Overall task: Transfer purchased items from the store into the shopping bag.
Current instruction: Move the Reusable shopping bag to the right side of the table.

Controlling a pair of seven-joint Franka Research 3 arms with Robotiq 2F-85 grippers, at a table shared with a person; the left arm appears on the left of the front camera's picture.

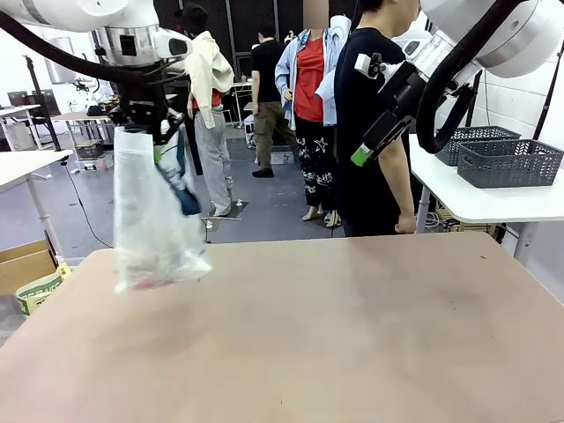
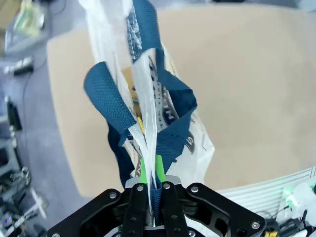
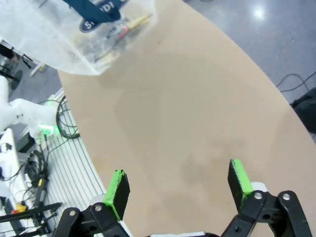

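Shopping bag (image 1: 150, 211) — aloft in left jaws

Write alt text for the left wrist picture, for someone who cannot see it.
The left gripper, shut, pinches the gathered top of a translucent shopping bag with navy strap handles, hanging over a tan table. Packets show faintly inside.

Left claw (image 2: 150, 174) raised, pinched closed; right claw (image 3: 178, 183) raised, spread wide.
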